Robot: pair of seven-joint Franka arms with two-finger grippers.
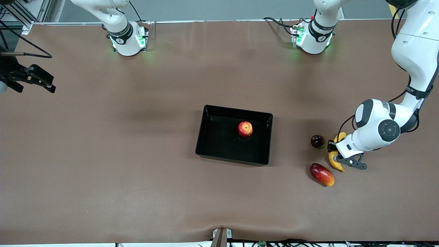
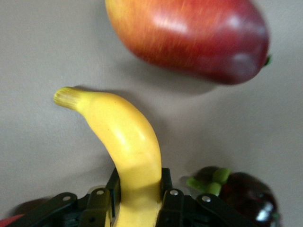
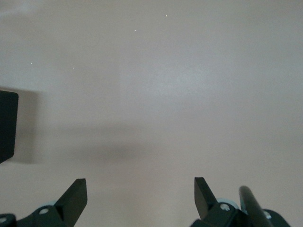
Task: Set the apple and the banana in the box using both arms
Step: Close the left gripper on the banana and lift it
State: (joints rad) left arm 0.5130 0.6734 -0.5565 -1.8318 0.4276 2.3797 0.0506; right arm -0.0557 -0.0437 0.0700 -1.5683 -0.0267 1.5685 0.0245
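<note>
Left gripper [image 2: 137,201] clamped on banana [image 2: 125,142], lower right of frame; lift straight, clear the red oval fruit [image 1: 322,174], carry to box [image 1: 209,113] beside apple [image 1: 245,128]. Right gripper [image 3: 139,194] wide open, empty, waiting.

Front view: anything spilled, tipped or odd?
Nothing stands out. Apple sits in the box; left gripper is shut on the banana on the table; right gripper waits open.

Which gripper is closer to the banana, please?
Left. The left gripper is shut on the banana; the right gripper waits open at the right arm's end of the table.
</note>
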